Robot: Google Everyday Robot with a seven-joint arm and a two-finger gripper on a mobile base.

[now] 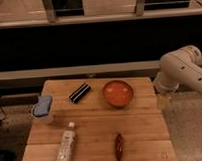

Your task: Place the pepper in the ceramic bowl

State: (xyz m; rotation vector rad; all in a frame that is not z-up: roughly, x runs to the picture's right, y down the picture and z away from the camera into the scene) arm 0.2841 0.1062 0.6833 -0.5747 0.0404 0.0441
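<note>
The pepper is a small dark red chili lying on the wooden table near its front edge, right of centre. The ceramic bowl is round, glossy orange-red, and stands at the back right of the table, empty. My white arm reaches in from the right. My gripper hangs down just off the table's right edge, beside the bowl and well away from the pepper.
A black ribbed bar lies at the back middle. A white cup with a blue top stands at the left edge. A clear bottle lies at the front left. A dark railing wall runs behind the table.
</note>
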